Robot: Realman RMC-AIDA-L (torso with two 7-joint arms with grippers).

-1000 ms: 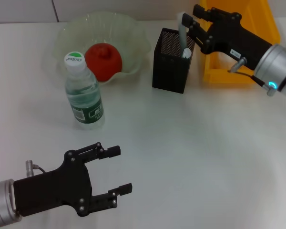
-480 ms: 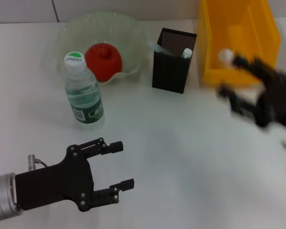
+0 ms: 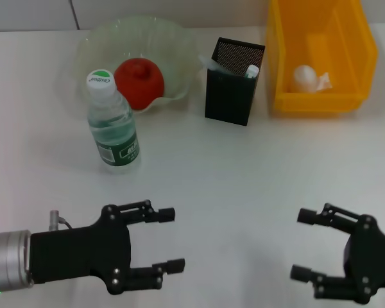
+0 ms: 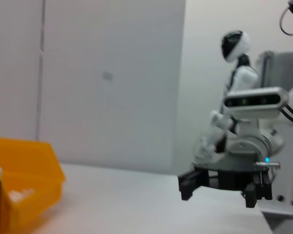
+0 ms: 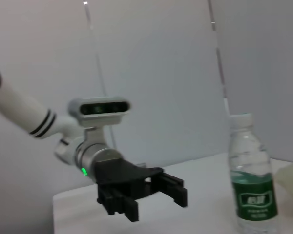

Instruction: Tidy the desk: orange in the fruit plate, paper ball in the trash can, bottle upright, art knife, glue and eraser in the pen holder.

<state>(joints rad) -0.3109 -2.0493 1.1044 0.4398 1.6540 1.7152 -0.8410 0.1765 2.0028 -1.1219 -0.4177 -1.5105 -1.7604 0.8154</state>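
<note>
There is 1 orange [image 3: 139, 82], and it sits inside the 1 fruit plate [image 3: 179, 48] at the back of the table on the robot's left. 1 bottle [image 3: 111, 122] stands upright just in front of that plate, with its cap on top. 1 pen holder [image 3: 231, 88] stands in the middle at the back, between the plate and the 1 trash can [image 3: 321, 58]. A few light things stick up out of the pen holder, but what they are cannot be told. 1 paper ball [image 3: 308, 77] lies on the floor of the trash can.

There are 2 grippers. The left gripper [image 3: 169, 239] hangs low near the front of the table, its 2 fingers spread apart and holding nothing. The right gripper [image 3: 301, 245] hangs low at the front on the other side, fingers also spread apart and holding nothing. The 2 grippers are well apart from each other and from all the things at the back.

The table [image 3: 244, 167] is plain white and smooth. Behind it stands a pale wall [image 4: 112, 78] with thin seams.
</note>
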